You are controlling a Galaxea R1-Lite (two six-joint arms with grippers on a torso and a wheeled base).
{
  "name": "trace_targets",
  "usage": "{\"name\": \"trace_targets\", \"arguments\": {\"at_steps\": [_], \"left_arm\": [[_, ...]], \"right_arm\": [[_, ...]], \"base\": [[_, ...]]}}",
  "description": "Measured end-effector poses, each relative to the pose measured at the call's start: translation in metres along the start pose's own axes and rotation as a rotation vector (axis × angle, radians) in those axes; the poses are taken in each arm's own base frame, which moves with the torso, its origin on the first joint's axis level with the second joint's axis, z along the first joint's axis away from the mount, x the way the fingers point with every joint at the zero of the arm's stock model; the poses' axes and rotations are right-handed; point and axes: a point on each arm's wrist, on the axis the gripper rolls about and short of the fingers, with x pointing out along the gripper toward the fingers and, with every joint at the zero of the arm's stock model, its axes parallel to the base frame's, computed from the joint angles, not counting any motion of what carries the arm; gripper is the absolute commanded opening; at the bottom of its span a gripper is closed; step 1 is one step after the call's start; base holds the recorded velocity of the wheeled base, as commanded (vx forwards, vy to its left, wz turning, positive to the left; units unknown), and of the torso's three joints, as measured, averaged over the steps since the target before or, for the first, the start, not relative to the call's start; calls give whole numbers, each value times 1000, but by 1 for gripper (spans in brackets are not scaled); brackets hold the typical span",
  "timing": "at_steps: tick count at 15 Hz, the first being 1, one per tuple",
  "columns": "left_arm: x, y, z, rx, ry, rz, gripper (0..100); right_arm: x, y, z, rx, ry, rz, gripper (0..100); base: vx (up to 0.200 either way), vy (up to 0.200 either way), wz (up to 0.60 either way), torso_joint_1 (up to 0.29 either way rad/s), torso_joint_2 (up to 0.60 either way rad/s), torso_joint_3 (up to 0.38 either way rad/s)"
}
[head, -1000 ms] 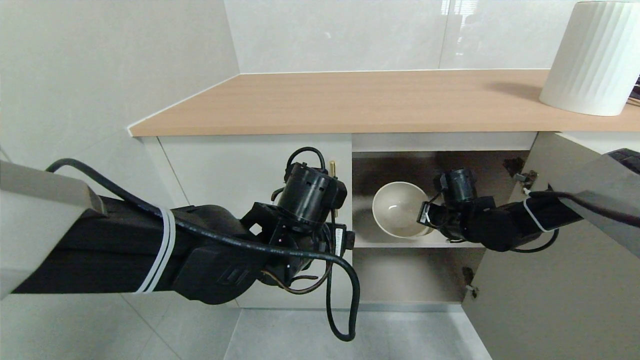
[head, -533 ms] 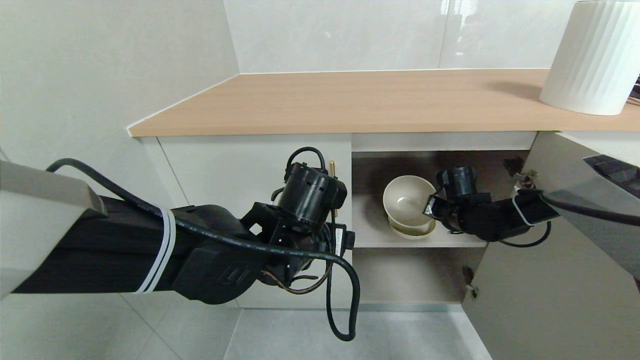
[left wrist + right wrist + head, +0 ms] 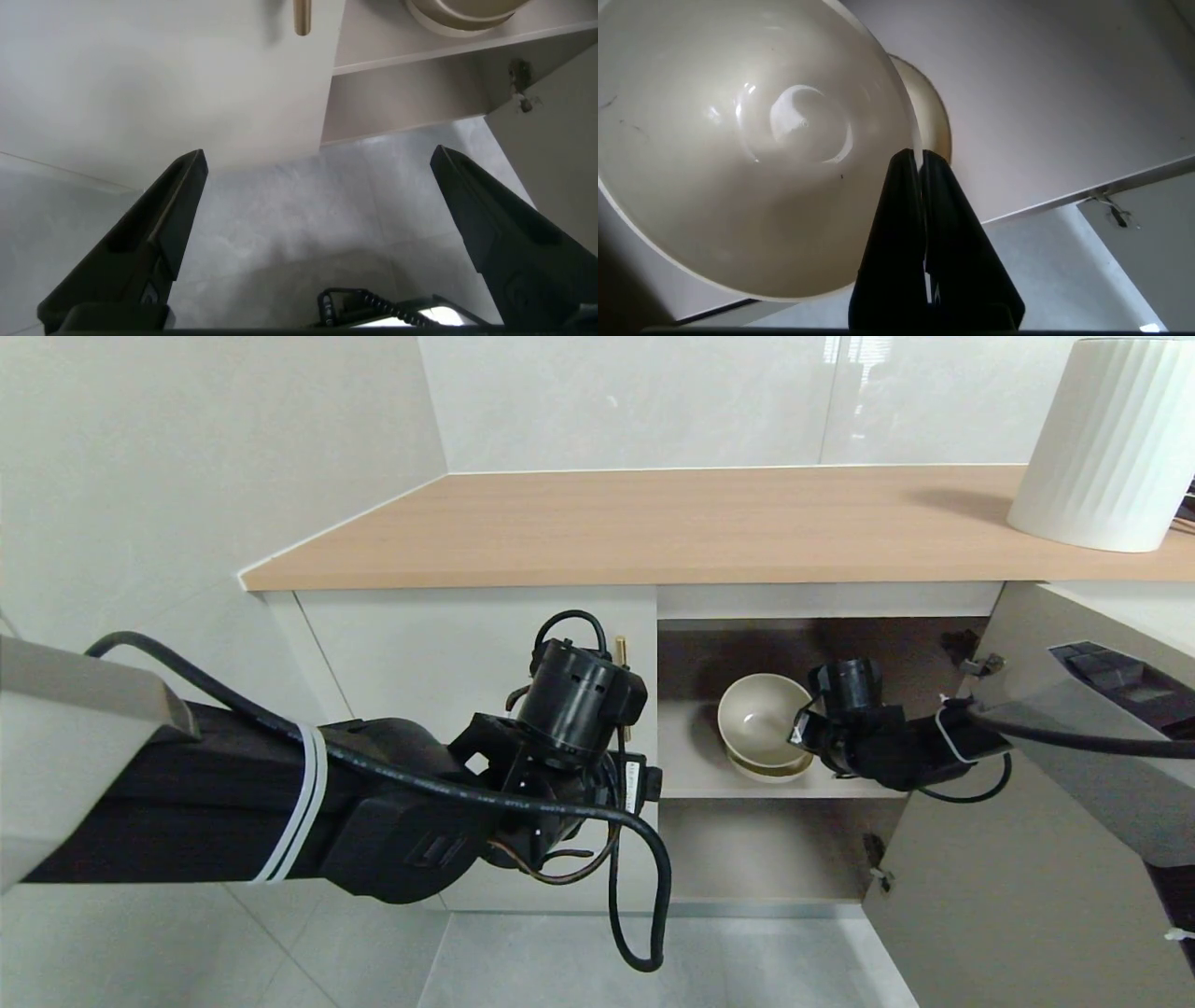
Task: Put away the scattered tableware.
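Pinching the rim of the glossy cream ceramic bowl (image 3: 756,717), the right gripper (image 3: 800,733) should level it (it hangs tilted) before nesting it into the cream dish (image 3: 771,770) just beneath.

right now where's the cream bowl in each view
Head view: cream bowl in the open cabinet, over a dish on the shelf, right end effector at its rim.
Left wrist view: a cream curve above the shelf; bowl or dish, cannot tell.
Right wrist view: close up, rim pinched.
Shared landmark: the shelf's front edge.
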Motion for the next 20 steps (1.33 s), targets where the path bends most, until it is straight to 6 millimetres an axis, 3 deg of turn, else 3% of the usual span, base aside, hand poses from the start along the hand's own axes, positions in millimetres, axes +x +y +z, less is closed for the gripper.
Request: {"name": "trace_targets", "arguments": {"at_steps": [15,16,20], "left_arm": [[0,0,0,-3,0,0,100],[0,0,0,-3,0,0,100],[0,0,0,-3,0,0,100]], "right_arm": [[8,-4,-6,-8,22,-19,0],[8,-4,-6,-7,21,-19,100],[9,-4,-6,-8,22,-19,100]], "base": [[0,0,0,0,0,0],[0,0,0,0,0,0],[0,0,0,0,0,0]]}}
